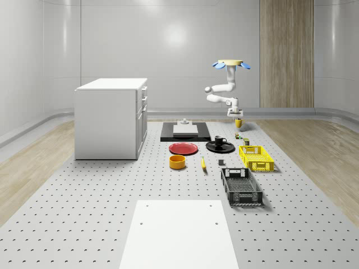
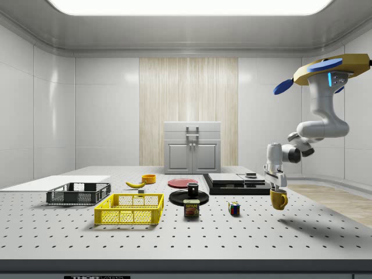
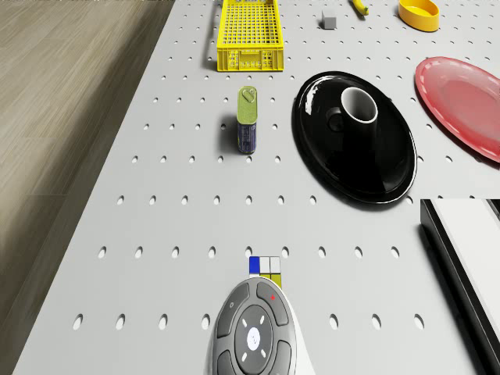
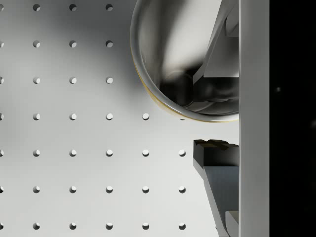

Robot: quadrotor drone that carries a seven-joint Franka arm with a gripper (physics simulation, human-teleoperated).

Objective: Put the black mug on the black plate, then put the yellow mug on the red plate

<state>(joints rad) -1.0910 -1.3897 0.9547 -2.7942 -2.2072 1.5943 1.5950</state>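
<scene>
Gripper [image 2: 275, 185] clamped on yellow mug [image 2: 278, 199] by the rim, airborne under hovering drone [image 2: 331, 71] far-right of black plate [image 1: 220, 147], black mug [image 1: 220, 140] already seated; thin rim pinch risks slip or swing en route to red plate [image 1: 184, 148].

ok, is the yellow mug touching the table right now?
Apart. The side view shows the yellow mug hanging from the pincer, with a clear gap and its shadow on the table below.

Your drone [image 2: 332, 68] hovers over the tabletop.
Your gripper [image 2: 276, 183] holds the yellow mug [image 2: 278, 199] lifted clear of the tabletop; the black mug [image 2: 192, 189] stands on the black plate [image 2: 189, 198], beside the red plate [image 2: 182, 182].
</scene>
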